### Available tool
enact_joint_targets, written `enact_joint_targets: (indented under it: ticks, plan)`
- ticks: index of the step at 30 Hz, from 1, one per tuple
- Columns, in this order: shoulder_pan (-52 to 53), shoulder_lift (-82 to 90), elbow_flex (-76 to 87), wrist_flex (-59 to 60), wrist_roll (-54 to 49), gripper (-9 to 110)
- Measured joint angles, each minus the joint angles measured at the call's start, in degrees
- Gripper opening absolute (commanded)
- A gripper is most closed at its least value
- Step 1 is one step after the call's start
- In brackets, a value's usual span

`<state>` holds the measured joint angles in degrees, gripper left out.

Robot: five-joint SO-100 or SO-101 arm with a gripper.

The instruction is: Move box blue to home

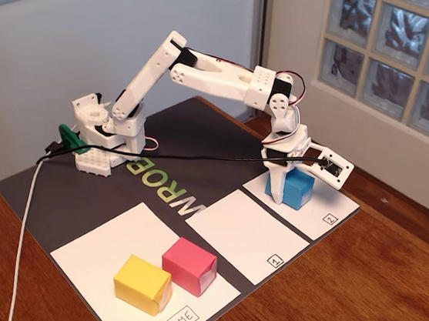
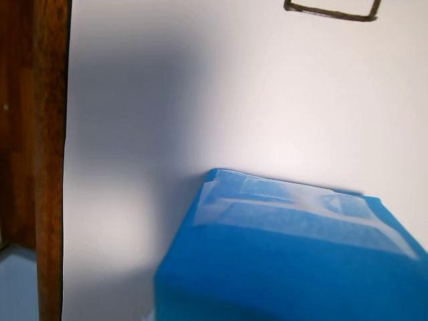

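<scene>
Gripper [image 1: 281,185] is seen lowered onto the box blue [image 1: 299,190] at right of the fixed view — grip cannot be told — with home [image 1: 103,252], lower left, yet to be reached.

The gripper [image 1: 280,185] stands at the blue box [image 1: 298,189] on the sheet marked "2" [image 1: 325,212] (far from home [image 1: 103,252]).

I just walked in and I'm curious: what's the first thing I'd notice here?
The white robot arm reaching from the back of the dark mat over to the blue box, which sits on the sheet marked 2 at the right of the fixed view, with the gripper right down at it. Next, the yellow box and the pink box side by side on the big Home sheet in front.
</scene>
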<state>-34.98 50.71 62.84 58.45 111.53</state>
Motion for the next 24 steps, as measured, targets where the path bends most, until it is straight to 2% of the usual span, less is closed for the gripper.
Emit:
enact_joint_targets:
  ticks: [11,24]
  plan:
    - [0.7,0.0,0.0,0.3,-3.3,0]
    - [2.2,1.5,0.2,3.8,-8.0,0]
